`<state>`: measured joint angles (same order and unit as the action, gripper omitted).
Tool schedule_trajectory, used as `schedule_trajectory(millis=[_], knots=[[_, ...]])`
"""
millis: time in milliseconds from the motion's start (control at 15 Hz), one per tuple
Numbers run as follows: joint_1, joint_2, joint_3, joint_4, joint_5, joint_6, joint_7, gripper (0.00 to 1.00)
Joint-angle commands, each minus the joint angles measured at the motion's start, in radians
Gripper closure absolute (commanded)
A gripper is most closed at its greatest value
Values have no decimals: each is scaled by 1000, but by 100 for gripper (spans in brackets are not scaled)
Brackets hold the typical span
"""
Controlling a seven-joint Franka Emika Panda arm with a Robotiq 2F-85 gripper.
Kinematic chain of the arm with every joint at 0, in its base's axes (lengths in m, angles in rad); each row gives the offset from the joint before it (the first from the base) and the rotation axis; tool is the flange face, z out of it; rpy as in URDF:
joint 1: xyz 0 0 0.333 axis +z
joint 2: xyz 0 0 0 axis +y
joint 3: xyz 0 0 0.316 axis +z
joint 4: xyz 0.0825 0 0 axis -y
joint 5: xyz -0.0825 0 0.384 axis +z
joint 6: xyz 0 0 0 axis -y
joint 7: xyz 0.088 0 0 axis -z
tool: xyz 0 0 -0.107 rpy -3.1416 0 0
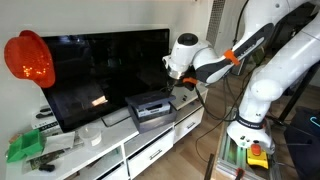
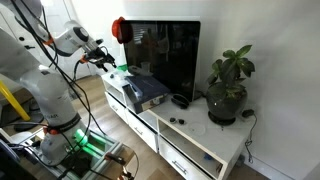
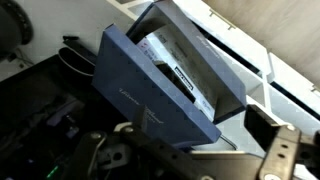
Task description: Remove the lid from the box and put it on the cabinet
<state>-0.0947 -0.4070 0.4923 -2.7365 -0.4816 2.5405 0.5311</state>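
Black and blurred at the bottom of the wrist view, the pincer [image 3: 188,128] has its fingers [image 3: 272,140] standing wide apart, with nothing clamped between them. Just beyond it is the lid [image 3: 140,95], a matte slate-grey panel. It is still on the box [image 3: 226,92] but sits askew rather than flush, so along its far side the inside of the box shows, with something pale lying in it (whether the lid is tipped up or only slid aside, I cannot tell, nor whether a finger touches its near edge). In an exterior view the pincer [image 1: 182,88] hangs close by one end of the box [image 1: 150,108], which rests on the white counter [image 1: 150,152] just in front of the large black TV screen [image 1: 100,75]. Farther along the same counter lies a small bright green container [image 1: 25,148], and above it, beside the screen, is an orange-red rounded object [image 1: 30,58]. In an exterior view the counter [image 2: 200,148] runs on past the screen to a potted plant [image 2: 228,82] at its far end, well apart from the box.
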Motion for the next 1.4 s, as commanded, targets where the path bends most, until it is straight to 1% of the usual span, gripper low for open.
schedule_trajectory(millis=[0, 133, 267, 333, 400, 533, 733, 800, 867, 933, 1000, 1067, 1200, 1333], knots=[[-193, 103, 157, 56, -275, 17, 239, 0], [-269, 152, 222, 81, -401, -15, 351, 0], [-333, 207, 274, 106, -547, -35, 429, 0], [-351, 252, 285, 117, -587, -51, 441, 0], [-307, 166, 246, 70, -495, -11, 378, 0], [-336, 217, 266, 89, -544, -26, 406, 0], [-339, 245, 268, 105, -555, -34, 409, 0], [-338, 243, 273, 106, -553, -66, 395, 0], [-350, 279, 303, 137, -602, -175, 435, 0], [-358, 300, 314, 149, -645, -219, 456, 0], [-195, 372, 166, 174, -725, -316, 479, 0], [-163, 399, 145, 187, -772, -367, 494, 0], [-44, 480, 48, 220, -859, -450, 507, 0], [60, 557, -48, 255, -923, -484, 508, 0]])
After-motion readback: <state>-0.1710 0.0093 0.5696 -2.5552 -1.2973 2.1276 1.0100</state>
